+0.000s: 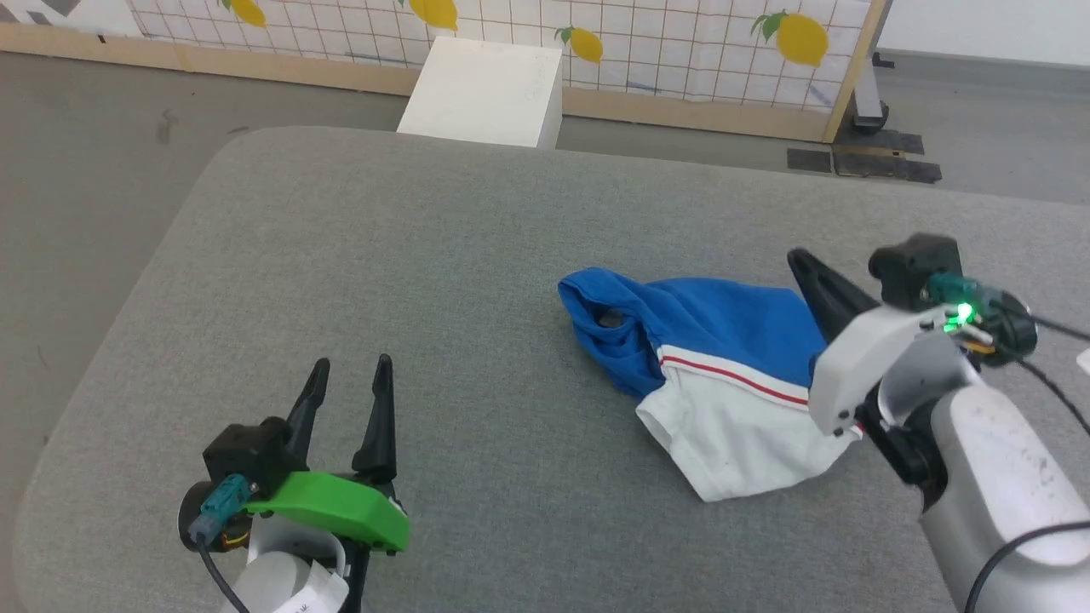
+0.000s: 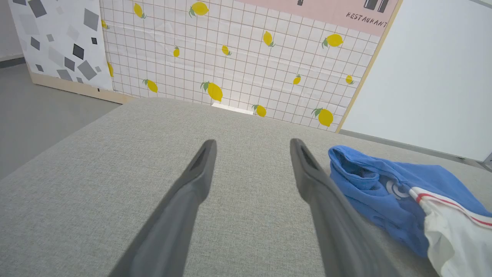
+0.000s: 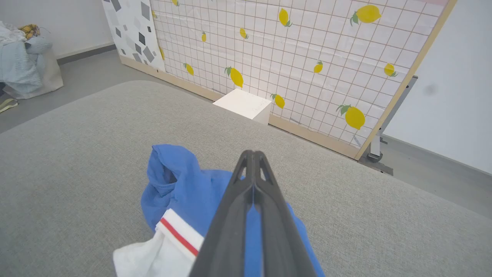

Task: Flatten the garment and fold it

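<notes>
The garment point(image 1: 707, 358) lies crumpled on the grey padded table point(image 1: 383, 281), right of centre: a blue body with a white sleeve and red-striped trim toward me. It also appears at the right of the left wrist view as the garment point(image 2: 384, 196) and under the fingers in the right wrist view as the garment point(image 3: 184, 192). My left gripper point(image 1: 351, 372) stands open at the lower left, well apart from the cloth, nothing between its fingers point(image 2: 200, 165). My right gripper point(image 1: 800, 260) hovers over the cloth's right side, fingers point(image 3: 251, 169) pressed together and holding nothing.
A white box point(image 1: 485, 89) stands on the floor beyond the table's far edge, before a lemon-patterned panel point(image 1: 596, 34). A pile of clothes point(image 3: 23, 57) sits at the far left of the right wrist view. Bare table surface spreads left of the garment.
</notes>
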Controlling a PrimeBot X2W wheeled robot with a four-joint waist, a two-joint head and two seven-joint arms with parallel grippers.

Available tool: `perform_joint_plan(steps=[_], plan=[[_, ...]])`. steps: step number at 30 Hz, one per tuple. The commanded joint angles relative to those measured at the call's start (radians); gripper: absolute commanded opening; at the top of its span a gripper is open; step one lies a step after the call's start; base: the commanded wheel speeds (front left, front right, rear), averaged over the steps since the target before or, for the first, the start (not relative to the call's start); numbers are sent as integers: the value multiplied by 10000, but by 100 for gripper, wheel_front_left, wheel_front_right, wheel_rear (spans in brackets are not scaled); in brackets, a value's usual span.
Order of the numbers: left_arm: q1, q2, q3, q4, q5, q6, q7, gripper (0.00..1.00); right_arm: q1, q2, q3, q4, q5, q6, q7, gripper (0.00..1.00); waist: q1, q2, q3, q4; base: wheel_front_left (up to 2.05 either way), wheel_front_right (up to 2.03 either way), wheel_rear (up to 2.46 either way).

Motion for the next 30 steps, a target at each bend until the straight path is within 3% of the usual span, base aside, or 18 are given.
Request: perform_joint_plan(steps=[1, 5, 7, 8, 14, 25, 30], plan=[[114, -20, 30, -9, 144, -55, -47, 100, 235, 103, -149, -77, -108, -15, -105, 0, 0, 120, -11, -23, 0, 0, 0], [121, -1, 26, -20, 143, -40, -47, 100, 650, 321, -484, -333, -344, -15, -231, 0, 0, 120, -28, -36, 0, 0, 0], [122, -6, 13, -22, 122, -29, -47, 100, 959, 354, -717, -601, -423, -15, -182, 84, 0, 120, -20, 4, 0, 0, 0], [123, -14, 7, -19, 115, -29, -47, 100, 1058, 351, -738, -667, -442, -15, -79, 100, 0, 120, -16, 25, 0, 0, 0], [132, -105, -3, 4, 72, -34, -47, 100, 1546, 194, -489, -1239, -382, -15, 742, 100, 0, 120, 50, 201, 0, 0, 0], [115, -352, 42, 110, 84, -163, -47, 100, 1926, -1200, 1747, -2416, 1369, -15, 4997, 100, 0, 120, 228, 598, 0, 0, 0], [26, -512, 60, 137, 137, -254, -47, 100, 1706, -1495, 2509, -2247, 1928, -15, 6064, 100, 0, 120, 445, 793, 0, 0, 0]])
